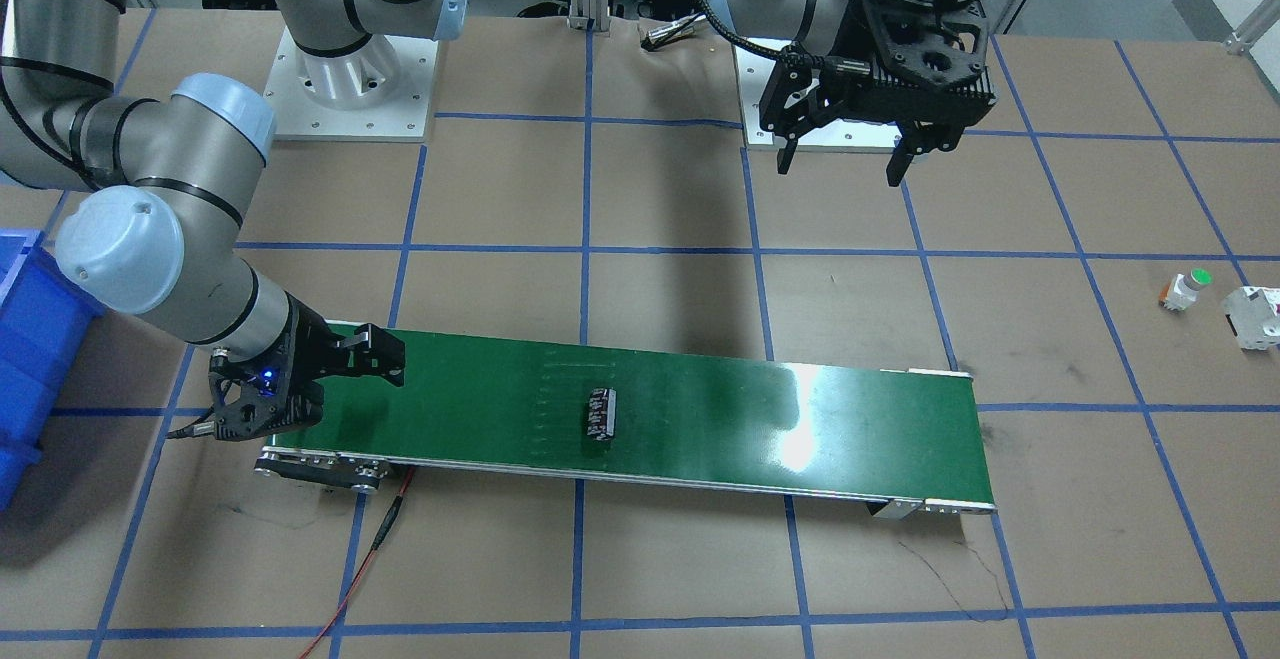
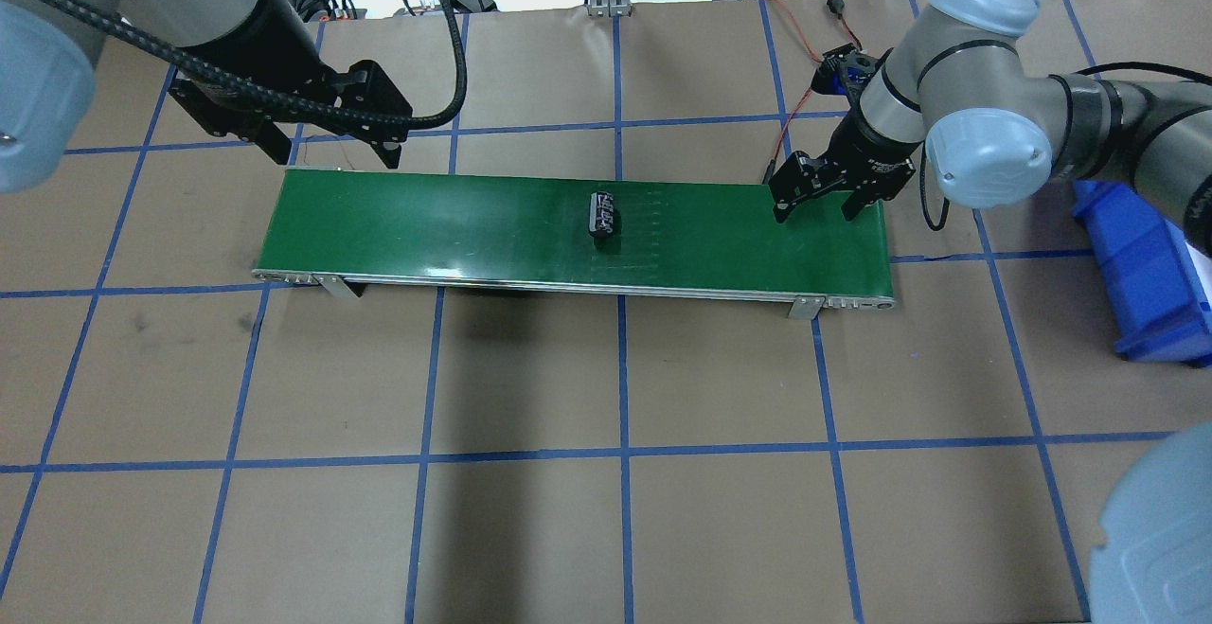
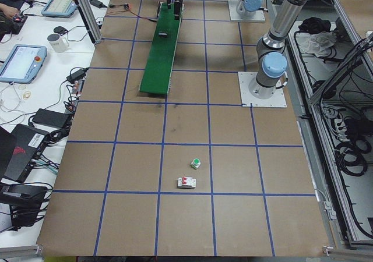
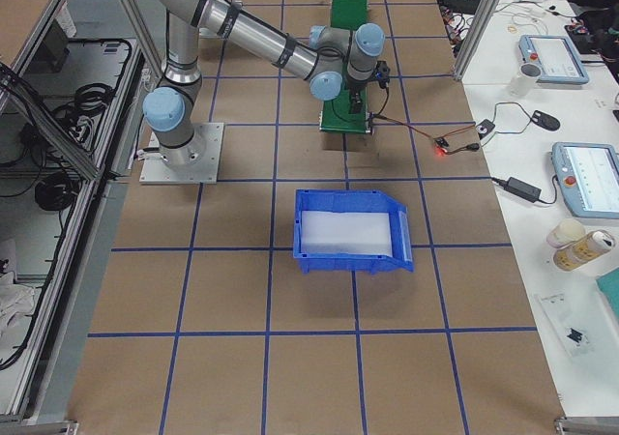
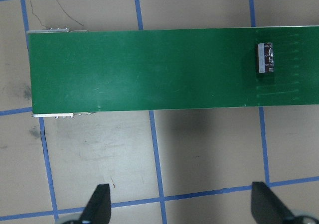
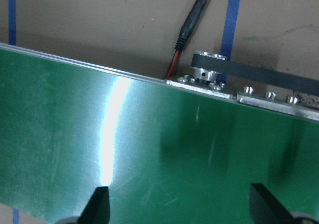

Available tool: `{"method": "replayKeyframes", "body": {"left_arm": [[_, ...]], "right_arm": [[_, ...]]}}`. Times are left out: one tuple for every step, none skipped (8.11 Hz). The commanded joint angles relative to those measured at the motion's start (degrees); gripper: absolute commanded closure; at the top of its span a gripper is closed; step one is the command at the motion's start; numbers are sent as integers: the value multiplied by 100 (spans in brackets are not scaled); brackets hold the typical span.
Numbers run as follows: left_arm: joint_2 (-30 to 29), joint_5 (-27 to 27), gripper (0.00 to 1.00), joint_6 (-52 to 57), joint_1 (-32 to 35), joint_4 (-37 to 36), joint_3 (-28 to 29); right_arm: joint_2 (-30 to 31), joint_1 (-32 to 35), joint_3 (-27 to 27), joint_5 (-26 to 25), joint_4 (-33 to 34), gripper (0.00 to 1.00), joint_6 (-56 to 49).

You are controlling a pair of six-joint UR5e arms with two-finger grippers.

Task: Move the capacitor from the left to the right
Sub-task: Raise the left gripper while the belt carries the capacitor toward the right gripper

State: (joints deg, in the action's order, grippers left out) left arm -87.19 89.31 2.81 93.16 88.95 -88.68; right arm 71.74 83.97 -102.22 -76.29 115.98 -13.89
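Green conveyor belt [image 2: 426,226] carries capacitor [image 2: 605,215] on its side, mid-length. Left end effector [image 2: 336,157] hangs high nr belt's left end, pointing down, fingers wide. Right end effector [image 2: 815,214] sits low over belt's right end, wide, empty.

Table [image 2: 530,529]: covered edge to edge in brown paper and ruled into squares by a blue tape grid [image 2: 620,368]. The paper is scuffed dark in a few spots, with soft broad shadows under even overhead light. On the operators' side is a white bench [image 3: 38,93] carrying tablets [image 3: 20,61], a mug [image 3: 54,41], power bricks [image 3: 49,118] and loose leads, with aluminium posts [image 3: 81,9] at its table-side edge. On the opposite side, metal framing [image 3: 335,81] holds coiled black cables [image 3: 347,157].
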Motion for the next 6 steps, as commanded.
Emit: {"method": "replayKeyframes", "body": {"left_arm": [[0, -10, 0, 0, 0, 0, 0], [0, -19, 0, -8, 0, 0, 0], [0, -19, 0, -8, 0, 0, 0], [0, -19, 0, -8, 0, 0, 0], [0, -19, 0, -8, 0, 0, 0], [0, -19, 0, -8, 0, -9, 0]], "right_arm": [[-3, 5, 0, 0, 3, 5, 9], [-3, 5, -9, 8, 12, 6, 87], [-3, -4, -9, 17, 12, 8, 262], [-3, -4, -9, 17, 12, 7, 403], [-11, 5, -9, 17, 3, 6, 413], [-98, 5, -9, 26, 12, 2, 413]]}}
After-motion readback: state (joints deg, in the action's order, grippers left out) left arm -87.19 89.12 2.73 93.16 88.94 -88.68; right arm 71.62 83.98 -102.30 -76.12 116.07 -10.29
